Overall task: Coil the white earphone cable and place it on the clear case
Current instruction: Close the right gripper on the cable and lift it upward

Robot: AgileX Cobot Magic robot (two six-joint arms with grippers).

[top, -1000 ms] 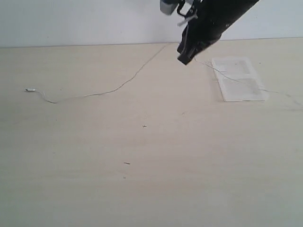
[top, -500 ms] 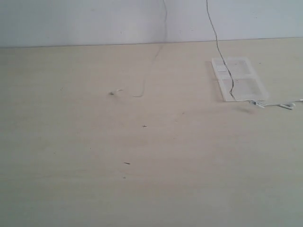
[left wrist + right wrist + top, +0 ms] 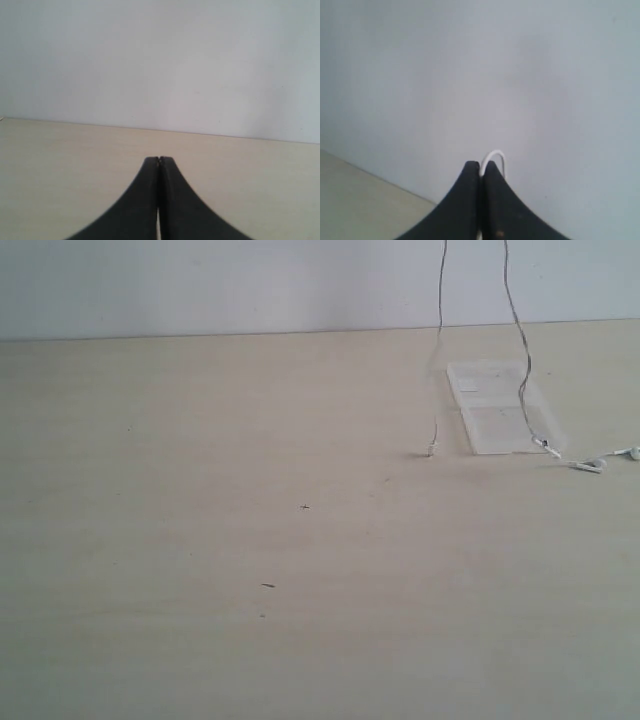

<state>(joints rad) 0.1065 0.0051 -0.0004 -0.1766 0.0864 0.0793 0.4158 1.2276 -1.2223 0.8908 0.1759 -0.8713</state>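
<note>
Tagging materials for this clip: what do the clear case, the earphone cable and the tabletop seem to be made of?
The clear case looks like thin translucent plastic, whitish and slightly frosted, with a seam between its halves. The white earphone cable appears to be soft plastic-sheathed wire, since it hangs limp. The tabletop is pale, matte and wood-look with faint grain; whether it is laminate or solid wood is unclear.

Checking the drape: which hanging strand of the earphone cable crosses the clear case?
The right strand, ending in earbuds; the left one hangs beside the case.
</note>
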